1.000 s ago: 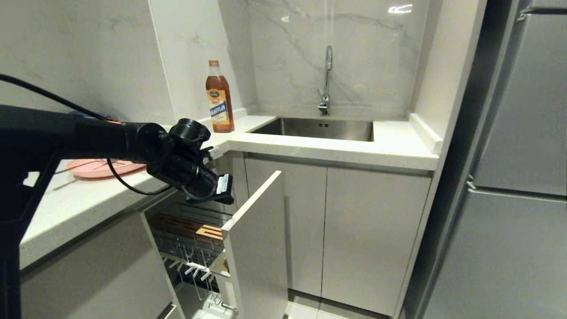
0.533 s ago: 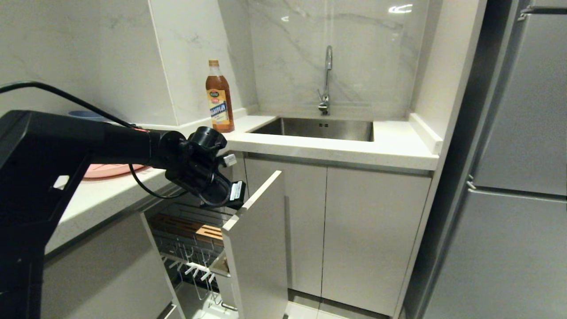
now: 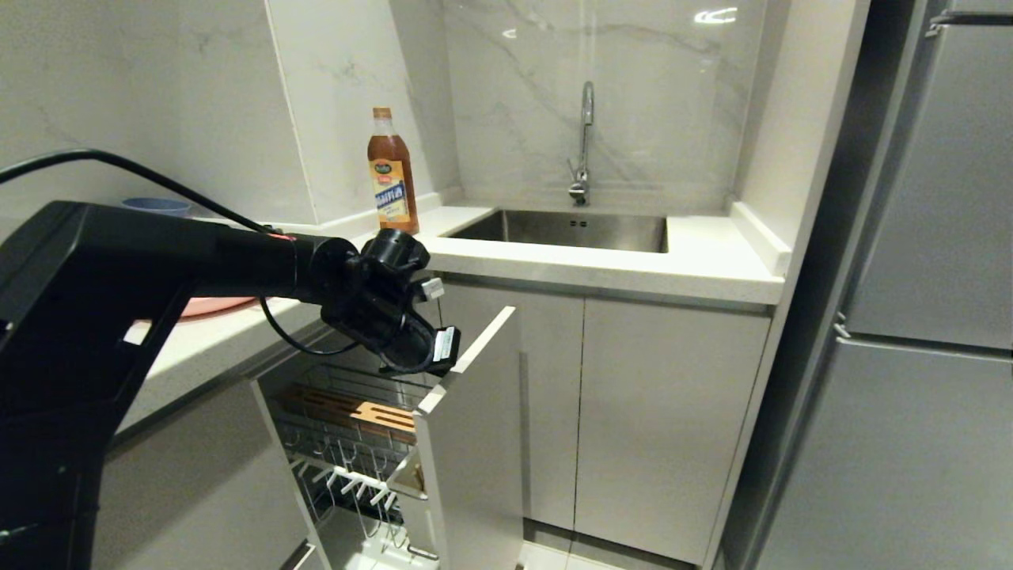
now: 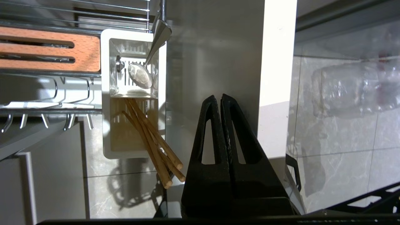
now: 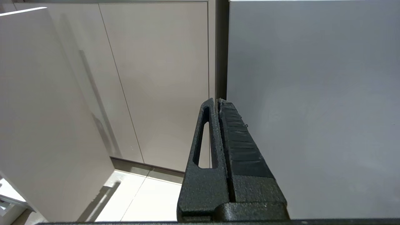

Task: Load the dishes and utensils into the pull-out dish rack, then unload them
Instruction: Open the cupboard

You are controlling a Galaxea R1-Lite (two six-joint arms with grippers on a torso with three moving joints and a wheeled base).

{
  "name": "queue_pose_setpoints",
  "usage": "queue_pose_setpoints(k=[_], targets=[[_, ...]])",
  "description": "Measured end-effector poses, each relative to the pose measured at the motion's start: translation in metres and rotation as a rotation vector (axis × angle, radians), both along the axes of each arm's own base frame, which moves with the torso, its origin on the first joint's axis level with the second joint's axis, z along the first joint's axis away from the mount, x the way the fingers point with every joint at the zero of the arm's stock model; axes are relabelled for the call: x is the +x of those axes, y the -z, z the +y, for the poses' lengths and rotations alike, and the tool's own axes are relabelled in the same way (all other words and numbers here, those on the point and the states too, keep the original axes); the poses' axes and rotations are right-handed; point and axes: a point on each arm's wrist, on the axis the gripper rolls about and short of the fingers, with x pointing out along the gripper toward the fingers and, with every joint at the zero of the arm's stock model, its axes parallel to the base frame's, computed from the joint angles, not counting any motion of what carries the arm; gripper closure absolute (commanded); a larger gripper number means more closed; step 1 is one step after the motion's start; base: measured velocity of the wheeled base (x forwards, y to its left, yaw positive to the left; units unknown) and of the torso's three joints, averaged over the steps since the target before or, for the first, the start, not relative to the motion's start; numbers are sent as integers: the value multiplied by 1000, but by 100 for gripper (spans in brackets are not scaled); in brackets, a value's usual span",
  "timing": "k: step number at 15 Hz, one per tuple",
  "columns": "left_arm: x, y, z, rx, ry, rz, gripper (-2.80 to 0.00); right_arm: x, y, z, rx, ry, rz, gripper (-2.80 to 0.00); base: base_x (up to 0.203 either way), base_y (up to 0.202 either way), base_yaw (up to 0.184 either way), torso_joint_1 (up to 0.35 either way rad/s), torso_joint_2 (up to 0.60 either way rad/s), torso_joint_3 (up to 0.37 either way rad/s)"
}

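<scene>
The pull-out dish rack (image 3: 340, 459) stands partly out of the lower cabinet, its tall white front panel (image 3: 475, 459) leading. My left gripper (image 3: 445, 348) is shut and empty, its tips just behind the panel's top edge (image 4: 276, 78), on the inner side. In the left wrist view the left gripper (image 4: 218, 96) hangs beside the white utensil cup (image 4: 106, 93). The cup holds wooden chopsticks (image 4: 150, 140) and a silver utensil (image 4: 140, 75) with a rounded end. The pink plate (image 3: 214, 305) lies on the counter, mostly hidden by my arm. No cream bowl shows. My right gripper (image 5: 217, 100) is shut and parked by the cabinet doors.
A slotted wooden block (image 3: 356, 410) lies across the rack's top. An oil bottle (image 3: 392, 178) stands on the counter by the steel sink (image 3: 570, 229). A blue bowl (image 3: 156, 206) sits at the back left. A grey fridge (image 3: 934, 317) fills the right side.
My left gripper has moved right and slightly down, staying shut. The rack's front panel has slid a little farther out with it.
</scene>
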Motion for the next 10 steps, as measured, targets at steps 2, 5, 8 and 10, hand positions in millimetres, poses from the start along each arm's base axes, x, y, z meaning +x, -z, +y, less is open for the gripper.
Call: queue_pose_setpoints(k=[2, 5, 8, 10], targets=[[-1, 0, -8, -6, 13, 1, 0, 0, 0, 0, 0, 0, 0, 0, 0, 0, 0, 0, 0, 0], [-4, 0, -22, -7, 43, -5, 0, 0, 0, 0, 0, 0, 0, 0, 0, 0, 0, 0, 0, 0], [-8, -1, -36, -9, 77, -12, 0, 0, 0, 0, 0, 0, 0, 0, 0, 0, 0, 0, 0, 0], [-11, -1, -45, -16, 87, -8, 0, 0, 0, 0, 0, 0, 0, 0, 0, 0, 0, 0, 0, 0]])
